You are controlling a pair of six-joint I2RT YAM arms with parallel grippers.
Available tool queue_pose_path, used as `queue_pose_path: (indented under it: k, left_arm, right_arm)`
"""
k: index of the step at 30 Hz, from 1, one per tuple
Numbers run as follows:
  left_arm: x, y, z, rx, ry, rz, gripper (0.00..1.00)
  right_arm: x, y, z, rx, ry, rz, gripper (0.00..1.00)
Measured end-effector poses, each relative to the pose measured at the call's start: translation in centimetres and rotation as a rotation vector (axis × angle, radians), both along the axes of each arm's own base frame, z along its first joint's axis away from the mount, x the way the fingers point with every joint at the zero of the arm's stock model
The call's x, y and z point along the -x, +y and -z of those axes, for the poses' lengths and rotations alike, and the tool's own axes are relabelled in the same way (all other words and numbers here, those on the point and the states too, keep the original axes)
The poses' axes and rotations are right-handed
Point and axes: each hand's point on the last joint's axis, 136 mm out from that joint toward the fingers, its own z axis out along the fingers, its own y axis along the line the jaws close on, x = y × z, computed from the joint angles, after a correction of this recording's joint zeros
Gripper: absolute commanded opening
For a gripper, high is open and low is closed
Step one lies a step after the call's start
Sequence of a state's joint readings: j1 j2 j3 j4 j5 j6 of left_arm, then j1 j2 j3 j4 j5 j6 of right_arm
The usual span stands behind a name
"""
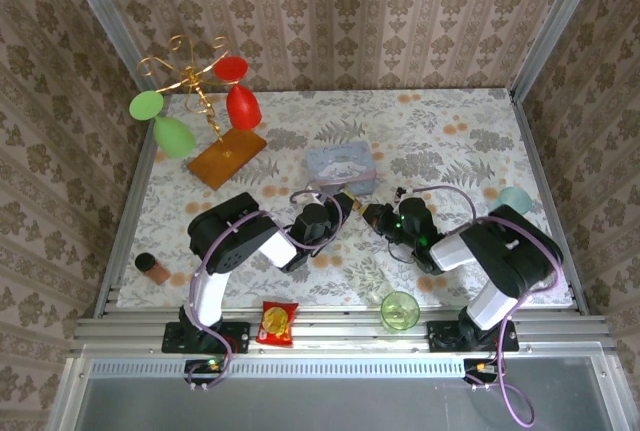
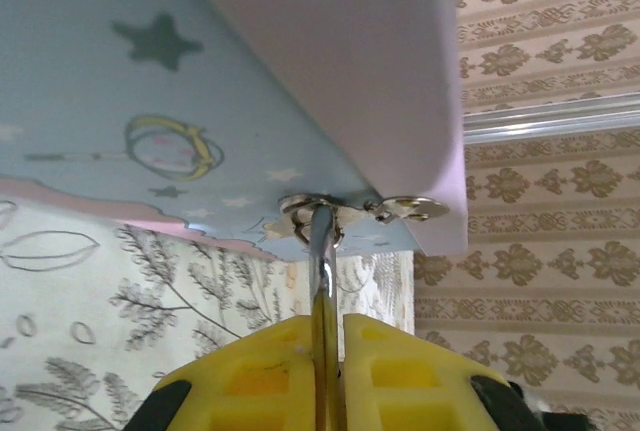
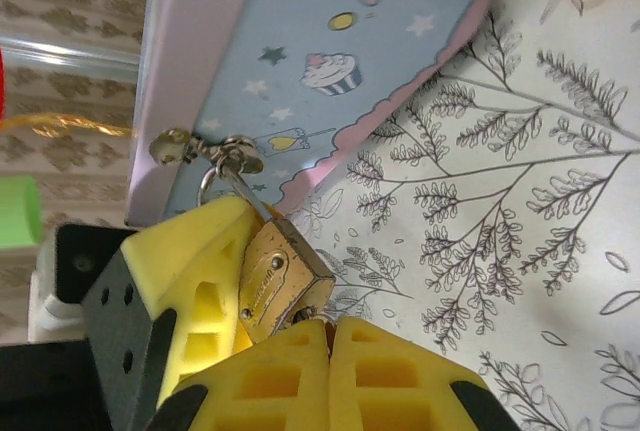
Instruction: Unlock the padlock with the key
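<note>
The pale blue tin stands mid-table, and the small brass padlock hangs by its silvery shackle from the tin's hasp. My left gripper is shut on the padlock, seen edge-on between its yellow fingers. My right gripper is shut with its tips right at the padlock's keyhole end. Of the key, a mere silvery sliver shows between the pads. From above, both grippers meet just in front of the tin.
A gold stand with red and green plastic glasses is at the back left. A green cup and a red snack packet sit at the near edge, and a dark jar at the left edge. Patterned walls enclose the table.
</note>
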State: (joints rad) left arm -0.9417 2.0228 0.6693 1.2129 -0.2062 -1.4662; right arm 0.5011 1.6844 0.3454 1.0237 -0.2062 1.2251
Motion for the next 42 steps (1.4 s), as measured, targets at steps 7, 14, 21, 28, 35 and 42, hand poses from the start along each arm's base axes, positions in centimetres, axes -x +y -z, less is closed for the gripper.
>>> queue_pose_path:
  k: [7, 14, 21, 28, 35, 42]
  left_arm:
    - [-0.3, 0.4, 0.1, -0.006, -0.001, -0.025, 0.0]
    - [-0.2, 0.3, 0.2, 0.001, 0.004, -0.02, 0.04]
    - [0.1, 0.0, 0.7, 0.0, 0.019, 0.0, 0.14]
    - [0.7, -0.6, 1.5, -0.001, 0.034, 0.04, 0.19]
    - [1.0, -0.8, 1.5, 0.003, 0.034, 0.054, 0.1]
    - [1.3, -1.2, 1.4, 0.012, 0.037, 0.085, 0.07]
  right_arm:
    - [-0.3, 0.4, -0.1, -0.148, 0.063, 0.004, 0.0]
    - [0.0, 0.4, 0.0, -0.11, 0.071, -0.026, 0.0]
    - [0.4, 0.3, 0.3, 0.017, 0.04, -0.039, 0.0]
    - [0.8, 0.7, 0.9, 0.031, 0.048, -0.058, 0.0]
    - [0.9, 0.9, 0.8, 0.028, 0.045, -0.065, 0.0]
    - [1.0, 1.0, 0.6, 0.038, 0.025, -0.09, 0.36]
